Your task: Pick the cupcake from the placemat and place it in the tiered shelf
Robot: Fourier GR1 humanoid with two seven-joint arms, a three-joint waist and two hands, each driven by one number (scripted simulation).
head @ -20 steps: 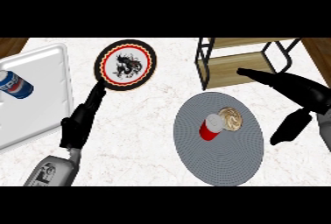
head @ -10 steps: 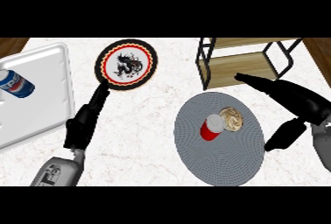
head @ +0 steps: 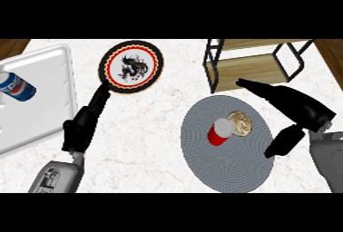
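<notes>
The cupcake (head: 240, 123) sits on the grey placemat (head: 227, 163), touching a red cup (head: 218, 132). My right hand (head: 295, 108) hangs over the placemat's right edge, fingers (head: 258, 88) straight and released, grasping nothing, probably above it rather than touching. The tiered shelf (head: 251, 65) stands just beyond. My left hand (head: 84, 127) lies open on the counter (head: 147, 131).

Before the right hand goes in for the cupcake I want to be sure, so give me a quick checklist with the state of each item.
1. Cupcake on the placemat: ok.
2. Cupcake upright, not lying on its side: ok.
3. Right hand open, holding nothing: ok.
4. Right hand beside the cupcake, not touching: ok.
5. Tiered shelf boards free: cannot tell, partly out of view.
6. Left hand away from the placemat: ok.
</notes>
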